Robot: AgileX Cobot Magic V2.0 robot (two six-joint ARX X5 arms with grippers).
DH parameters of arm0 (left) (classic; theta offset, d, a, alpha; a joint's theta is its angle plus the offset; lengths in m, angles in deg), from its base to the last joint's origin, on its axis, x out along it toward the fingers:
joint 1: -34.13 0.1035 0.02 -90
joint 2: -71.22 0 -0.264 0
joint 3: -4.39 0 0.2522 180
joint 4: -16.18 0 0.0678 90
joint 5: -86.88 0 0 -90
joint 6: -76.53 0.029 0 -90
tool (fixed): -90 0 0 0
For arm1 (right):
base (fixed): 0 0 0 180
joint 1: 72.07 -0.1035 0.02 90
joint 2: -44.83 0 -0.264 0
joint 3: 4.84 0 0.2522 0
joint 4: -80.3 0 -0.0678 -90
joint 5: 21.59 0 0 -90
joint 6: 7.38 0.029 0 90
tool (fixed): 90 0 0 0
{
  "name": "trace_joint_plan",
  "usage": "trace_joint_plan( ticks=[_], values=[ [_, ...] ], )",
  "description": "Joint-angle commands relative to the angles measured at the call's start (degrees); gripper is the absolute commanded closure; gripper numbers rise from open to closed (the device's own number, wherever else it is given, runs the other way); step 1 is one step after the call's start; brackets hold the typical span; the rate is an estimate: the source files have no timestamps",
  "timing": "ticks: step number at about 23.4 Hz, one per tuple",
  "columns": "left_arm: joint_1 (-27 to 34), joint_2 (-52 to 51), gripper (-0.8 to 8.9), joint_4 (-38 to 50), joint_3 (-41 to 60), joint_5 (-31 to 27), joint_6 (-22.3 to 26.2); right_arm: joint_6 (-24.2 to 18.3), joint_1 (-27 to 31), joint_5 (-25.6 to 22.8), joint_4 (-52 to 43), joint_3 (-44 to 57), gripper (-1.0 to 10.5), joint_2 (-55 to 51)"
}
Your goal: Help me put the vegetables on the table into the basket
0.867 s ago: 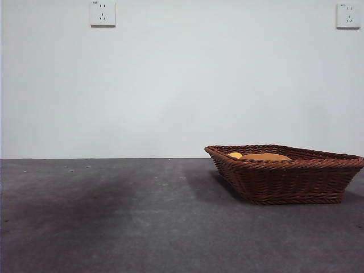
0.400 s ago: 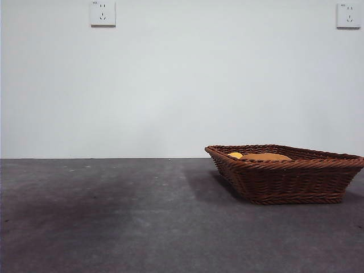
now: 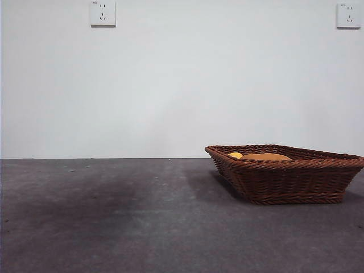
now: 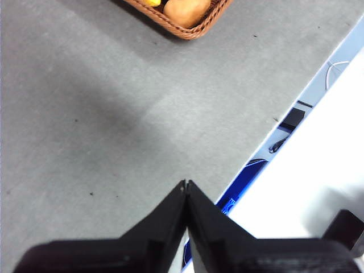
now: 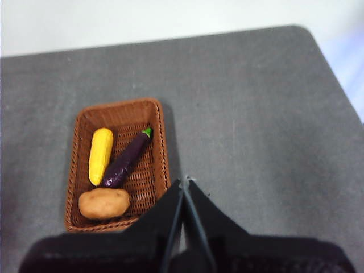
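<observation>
The basket is a shallow rectangular tray of dark reddish-brown wicker with outward-flaring sides and a braided rim. It stands on the grey, faintly mottled worktop, toward the right side in the front view, with a soft shadow falling beside it.

All three vegetables lie inside the basket. The corn cob is bright yellow, smooth-looking and blunt at both ends; it lies lengthwise along one long wall. Just beside it, slanted across the middle of the basket floor, is the eggplant, slim, glossy dark purple, with a small green cap at the end pointing away from the potato. The potato is a rounded orange-brown lump lying crosswise at one short end, close to the tips of the corn and the eggplant. In the front view only the tops of the potato and corn peek above the rim; the eggplant is hidden there.

The right end effector hangs high over the worktop beside the basket, its two black jaws pressed together with nothing between them. The left end effector is also raised above bare worktop near the table's edge, jaws likewise together and empty; a corner of the basket with the potato shows far from it.
</observation>
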Motion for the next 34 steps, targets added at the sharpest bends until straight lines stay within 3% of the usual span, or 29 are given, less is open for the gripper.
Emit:
trace_joint_plan(
  ticks=[1, 5, 7, 10, 12, 16, 19, 21, 24, 27, 34],
  values=[
    [2.6, -0.6, 8.17, 0.2, 0.2, -0.1, -0.5, 0.4, -0.1, 0.0, 1.2, 0.2, 9.6, 2.3],
    [8.0, -1.3, 8.17, 0.2, 0.4, -0.1, 2.7, 0.4, 0.0, 0.0, 1.2, 0.2, 9.6, 6.5],
    [11.7, -2.7, 8.18, 2.8, 1.6, 0.0, 6.8, 0.4, 0.0, 0.0, 1.2, 0.2, 9.6, 9.0],
    [18.9, -10.1, 8.17, 21.7, 13.1, 4.7, 17.4, 0.4, 0.0, 0.0, 1.1, 0.2, 9.6, 14.1],
    [23.9, -17.7, 8.18, 36.4, 25.6, 7.9, 20.0, 0.5, 0.0, 0.0, 0.7, 0.2, 9.6, 17.1],
    [34.2, -34.0, 8.17, 62.9, 54.2, 11.9, 17.9, 0.4, 0.0, 0.0, -2.6, 0.2, 9.6, 22.5],
    [39.7, -44.7, 8.17, 72.6, 70.6, 14.1, 9.2, 0.4, 0.0, 0.0, -6.9, 0.2, 9.6, 25.5],
    [42.2, -49.8, 8.17, 75.0, 76.6, 14.1, 6.7, 0.4, 0.0, 0.0, -10.2, 0.2, 9.6, 26.9],
    [45.2, -53.8, 8.18, 75.0, 79.4, 13.9, 7.4, 0.5, 0.0, 0.0, -15.5, 0.2, 9.6, 28.0],
    [48.0, -56.2, 8.17, 75.3, 81.5, 9.7, 6.2, 0.4, 0.0, 0.0, -20.1, 0.2, 9.6, 28.1],
    [48.5, -58.5, 8.17, 65.9, 82.3, 5.5, 5.0, 0.4, 0.0, 0.0, -24.7, 0.2, 9.6, 28.1]
  ],
)
